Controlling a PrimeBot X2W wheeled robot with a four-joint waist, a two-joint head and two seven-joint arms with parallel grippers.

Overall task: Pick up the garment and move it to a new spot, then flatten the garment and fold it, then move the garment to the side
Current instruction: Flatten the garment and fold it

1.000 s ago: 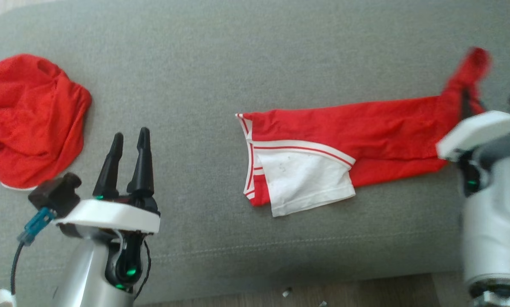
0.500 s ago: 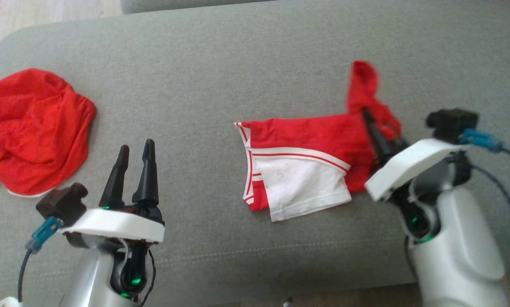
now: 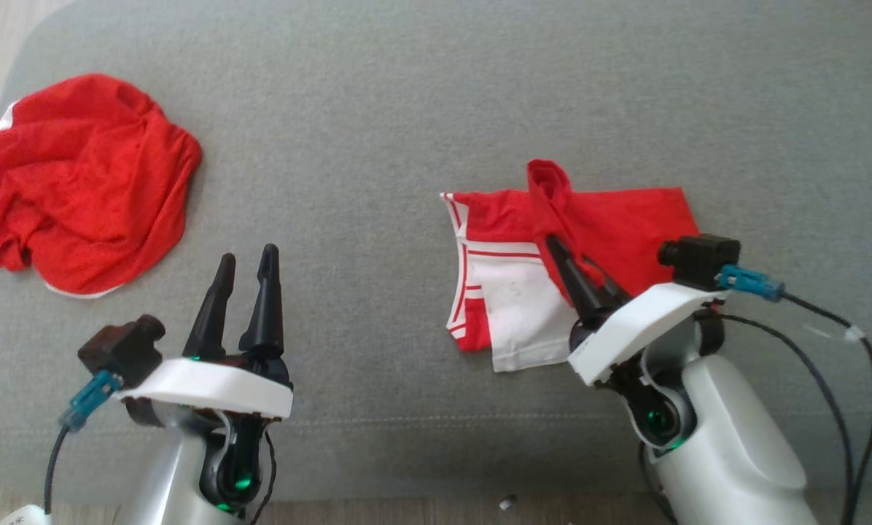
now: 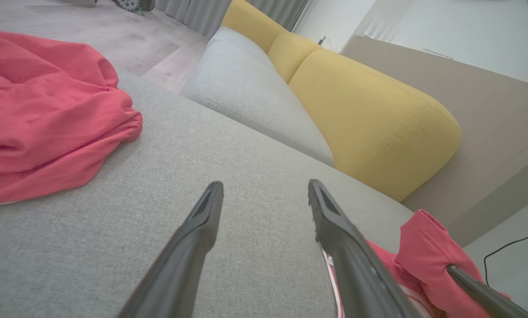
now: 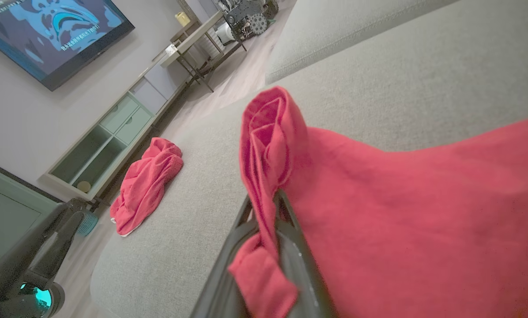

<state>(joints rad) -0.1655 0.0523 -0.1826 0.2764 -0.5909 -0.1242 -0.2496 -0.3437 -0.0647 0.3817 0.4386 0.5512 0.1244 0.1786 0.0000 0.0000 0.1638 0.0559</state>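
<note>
Two arms rise from six o'clock: the right gripper point(image 3: 563, 255), tilted toward eleven, pinches a raised fold of the red-and-white garment point(image 3: 625, 226) (lying toward three o'clock on the grey cushion point(image 3: 407, 109)); the left gripper point(image 3: 246, 259) points to twelve, fingers spread.

Grey sofa seat point(image 3: 407, 95): a wide bare stretch runs mid-seat between the crumpled red cloth point(image 3: 86, 182) at the left edge and the red-and-white garment point(image 3: 523, 313) right of centre. The far strip is open along its length. The right gripper point(image 3: 556, 248) and its arm block the front-right corner. The left gripper point(image 3: 248, 252) stands over the front edge, left.
</note>
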